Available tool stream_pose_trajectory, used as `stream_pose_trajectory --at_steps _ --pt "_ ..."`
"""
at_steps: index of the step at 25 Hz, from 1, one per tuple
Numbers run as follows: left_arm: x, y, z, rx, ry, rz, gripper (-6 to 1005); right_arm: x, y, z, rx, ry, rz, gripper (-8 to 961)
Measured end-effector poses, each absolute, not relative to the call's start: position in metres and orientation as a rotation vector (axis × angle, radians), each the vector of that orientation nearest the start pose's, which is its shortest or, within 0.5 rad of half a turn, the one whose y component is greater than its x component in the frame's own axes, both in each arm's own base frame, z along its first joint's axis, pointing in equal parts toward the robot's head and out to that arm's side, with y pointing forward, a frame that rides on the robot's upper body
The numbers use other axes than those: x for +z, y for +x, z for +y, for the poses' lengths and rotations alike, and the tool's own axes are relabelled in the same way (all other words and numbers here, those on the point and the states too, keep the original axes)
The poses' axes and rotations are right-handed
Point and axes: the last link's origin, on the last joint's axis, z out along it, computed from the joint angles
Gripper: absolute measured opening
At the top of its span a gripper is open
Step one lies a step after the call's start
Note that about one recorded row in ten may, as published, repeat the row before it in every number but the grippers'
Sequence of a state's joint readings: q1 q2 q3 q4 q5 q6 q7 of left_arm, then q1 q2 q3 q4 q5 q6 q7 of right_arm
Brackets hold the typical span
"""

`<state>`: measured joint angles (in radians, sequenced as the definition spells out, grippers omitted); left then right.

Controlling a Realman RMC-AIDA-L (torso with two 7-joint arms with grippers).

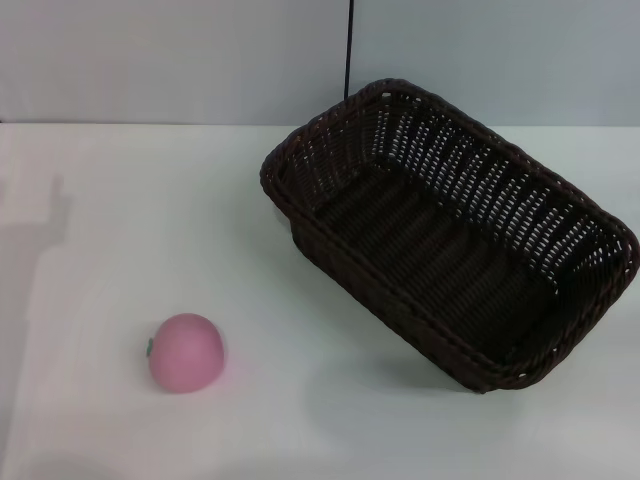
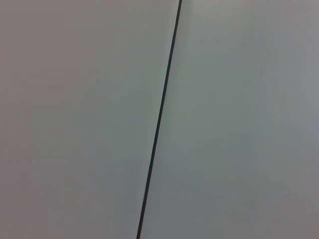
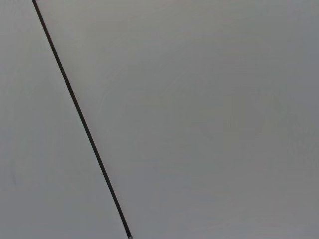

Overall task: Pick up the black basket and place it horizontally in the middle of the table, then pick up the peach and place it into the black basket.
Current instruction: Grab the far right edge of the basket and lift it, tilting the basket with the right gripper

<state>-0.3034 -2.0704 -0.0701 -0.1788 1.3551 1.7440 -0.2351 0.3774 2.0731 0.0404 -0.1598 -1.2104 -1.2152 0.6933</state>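
Note:
The black basket sits on the white table at the right, turned at a slant, open side up and empty. The peach lies on the table at the front left, well apart from the basket. Neither gripper shows in the head view. Both wrist views show only a plain grey wall with a thin dark seam; no fingers, basket or peach show in them.
A grey wall with a thin dark vertical seam stands behind the table's far edge. The same seam shows in the left wrist view and in the right wrist view.

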Motion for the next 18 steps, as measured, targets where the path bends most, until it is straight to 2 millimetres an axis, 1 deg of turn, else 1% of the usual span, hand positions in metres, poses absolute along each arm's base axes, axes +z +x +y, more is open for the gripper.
stream_pose_trajectory --at_steps 6,10,12,13,14,15,16,18 --pt "0.033 -0.333 0.25 -1.018 -1.234 -0.413 752 0.077 0.408 0.293 0.895 -1.114 0.841 504" --pt "0.033 -0.333 0.251 -1.031 -1.235 -0.422 825 0.077 0.406 0.294 0.911 -1.112 0.844 502" --pt "0.033 -0.332 0.252 -1.032 -1.242 -0.416 861 0.077 0.403 0.294 0.925 -1.14 0.825 502" --pt "0.032 -0.33 0.253 -1.031 -1.256 -0.409 861 0.077 0.403 0.294 0.925 -1.14 0.825 501" --pt "0.031 -0.33 0.254 -1.03 -1.269 -0.404 860 0.078 0.399 0.293 0.942 -1.171 0.799 501" --pt "0.029 -0.329 0.254 -1.029 -1.285 -0.404 860 0.082 0.389 0.292 0.99 -1.261 0.744 500" --pt "0.029 -0.329 0.254 -1.029 -1.285 -0.404 860 0.082 0.389 0.292 0.99 -1.261 0.744 498" --pt "0.028 -0.33 0.253 -1.027 -1.288 -0.415 860 0.092 0.378 0.294 1.046 -1.38 0.71 495"
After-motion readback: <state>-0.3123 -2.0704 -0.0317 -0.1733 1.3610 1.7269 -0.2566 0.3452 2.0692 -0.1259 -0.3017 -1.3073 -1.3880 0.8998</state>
